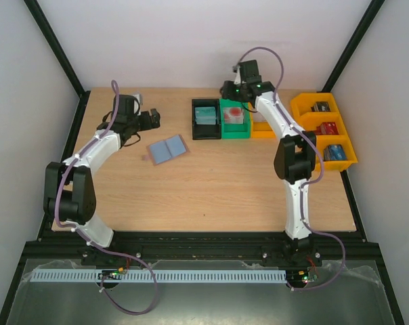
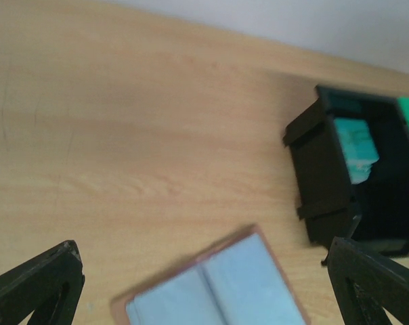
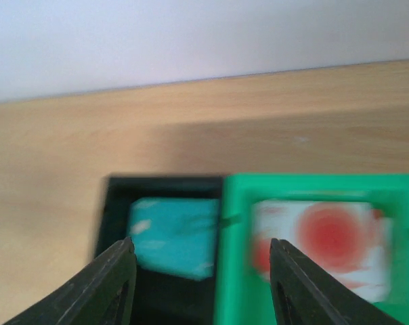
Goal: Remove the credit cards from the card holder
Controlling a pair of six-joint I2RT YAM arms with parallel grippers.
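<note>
The card holder (image 1: 168, 149) lies open on the table, blue-grey lining up with a pinkish-tan rim, and no card shows in it. In the left wrist view the card holder (image 2: 218, 291) sits low between the fingers. My left gripper (image 1: 152, 118) (image 2: 203, 247) hangs open just behind it, holding nothing. A teal credit card (image 1: 206, 115) (image 3: 174, 233) (image 2: 357, 149) rests in the black bin (image 1: 206, 128) (image 3: 113, 203) (image 2: 319, 169). A white card with red spots (image 1: 234, 114) (image 3: 326, 237) lies in the green bin (image 1: 235, 132) (image 3: 235, 271). Above these two bins my right gripper (image 1: 229, 90) (image 3: 201, 245) is open and empty.
Orange bins (image 1: 324, 132) at the back right hold dark, red and blue blocks; a smaller orange bin (image 1: 262, 128) adjoins the green one. Bare wooden table (image 1: 211, 189) spreads in front of the holder. White walls and a black frame close in the sides.
</note>
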